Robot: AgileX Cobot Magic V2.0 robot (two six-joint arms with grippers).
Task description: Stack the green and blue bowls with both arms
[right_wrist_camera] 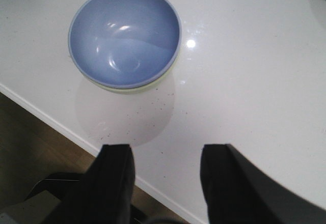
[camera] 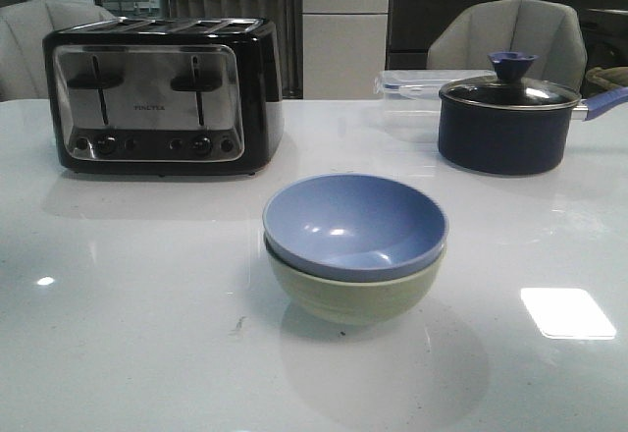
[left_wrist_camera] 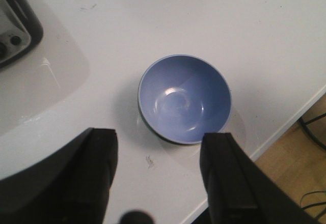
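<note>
The blue bowl [camera: 355, 224] sits nested inside the green bowl [camera: 353, 295] on the white table, near its front middle. In the left wrist view the blue bowl [left_wrist_camera: 184, 98] shows from above, with only a thin dark edge of the green bowl under it. In the right wrist view the blue bowl [right_wrist_camera: 125, 35] sits in the green bowl [right_wrist_camera: 137, 87], of which a pale rim shows. My left gripper [left_wrist_camera: 160, 137] is open and empty, above the table beside the bowls. My right gripper [right_wrist_camera: 165, 150] is open and empty, over the table's front edge. Neither gripper shows in the front view.
A black and chrome toaster [camera: 162, 93] stands at the back left. A dark navy pot with a glass lid [camera: 510, 118] stands at the back right, a clear container [camera: 412, 83] behind it. The table edge [right_wrist_camera: 51, 122] and floor lie close to the bowls.
</note>
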